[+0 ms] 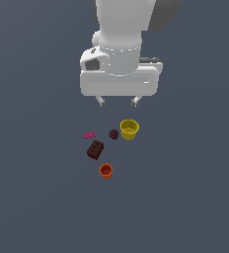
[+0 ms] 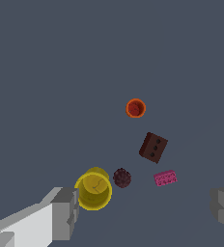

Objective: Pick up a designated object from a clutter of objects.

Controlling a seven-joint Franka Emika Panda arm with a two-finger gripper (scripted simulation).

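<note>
The small orange-red cup [image 1: 106,171] stands upright on the grey floor, nearest the front of the cluster; it also shows in the wrist view [image 2: 135,108]. Behind it lie the dark brown studded brick [image 1: 95,149] [image 2: 153,147], the dark maroon ball [image 1: 113,134] [image 2: 122,178], the larger yellow cup [image 1: 129,129] [image 2: 93,188] and the tiny pink flat piece [image 1: 89,134] [image 2: 165,178]. My gripper [image 1: 118,102] [image 2: 145,210] hangs open and empty above the floor, behind the yellow cup and ball, well apart from the orange-red cup.
The grey floor [image 1: 37,197] extends around the cluster on all sides. The arm's white body [image 1: 119,49] rises above the gripper at the back.
</note>
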